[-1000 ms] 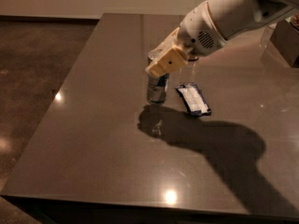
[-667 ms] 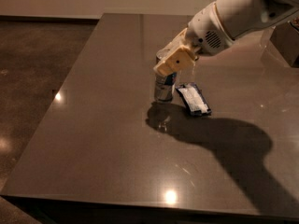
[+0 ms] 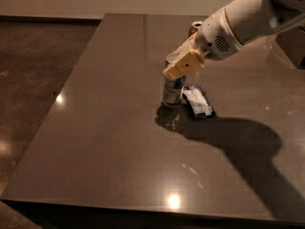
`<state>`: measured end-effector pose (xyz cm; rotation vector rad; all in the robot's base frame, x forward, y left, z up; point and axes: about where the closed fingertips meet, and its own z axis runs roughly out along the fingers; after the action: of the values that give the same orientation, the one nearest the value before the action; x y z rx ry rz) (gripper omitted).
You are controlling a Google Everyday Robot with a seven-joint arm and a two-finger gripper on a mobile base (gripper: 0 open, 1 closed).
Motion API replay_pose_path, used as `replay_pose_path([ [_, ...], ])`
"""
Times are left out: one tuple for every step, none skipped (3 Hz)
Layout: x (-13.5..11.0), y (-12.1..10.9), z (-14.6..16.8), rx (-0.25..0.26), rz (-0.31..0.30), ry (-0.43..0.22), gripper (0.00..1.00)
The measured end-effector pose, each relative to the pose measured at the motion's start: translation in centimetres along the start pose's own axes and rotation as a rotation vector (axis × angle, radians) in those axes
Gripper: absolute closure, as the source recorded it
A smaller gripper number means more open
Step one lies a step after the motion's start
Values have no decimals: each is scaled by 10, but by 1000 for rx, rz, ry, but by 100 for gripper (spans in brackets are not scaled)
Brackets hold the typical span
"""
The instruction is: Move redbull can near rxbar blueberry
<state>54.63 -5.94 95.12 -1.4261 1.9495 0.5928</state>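
Closing the gap: can now just beside the snack bar

Sliding rightward over the last second, my claw has carried the can across the dark table toward the snack bar. A second ago the can stood clearly apart from the bar, to its left. Now its base hangs just beside the wrapper's near left edge. The bar itself has not shifted; it lies flat where it was, white panel up.

My claw is clamped on the upper part of the can. One tan pad lies across the front of it and the other is hidden behind, and the can has travelled with me, which tells me the hold is good. The can looks upright, and its base seems to meet its own shadow on the tabletop, but it is still held a few centimetres above the surface.

For the task this means the move is essentially made: the can is near the bar. What is left, as I read it, is to lower the can, let go and lift away cleanly without tipping the slim can or nudging the wrapper.
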Motion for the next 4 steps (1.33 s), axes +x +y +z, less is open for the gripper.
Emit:
replay_pose_path([
  [5, -1, 3, 2, 10, -4, 85],
  [9, 1, 5, 2, 7, -5, 61],
  [12, 5, 8, 0, -1, -3, 38],
  [14, 7, 10, -2, -6, -2, 13],
])
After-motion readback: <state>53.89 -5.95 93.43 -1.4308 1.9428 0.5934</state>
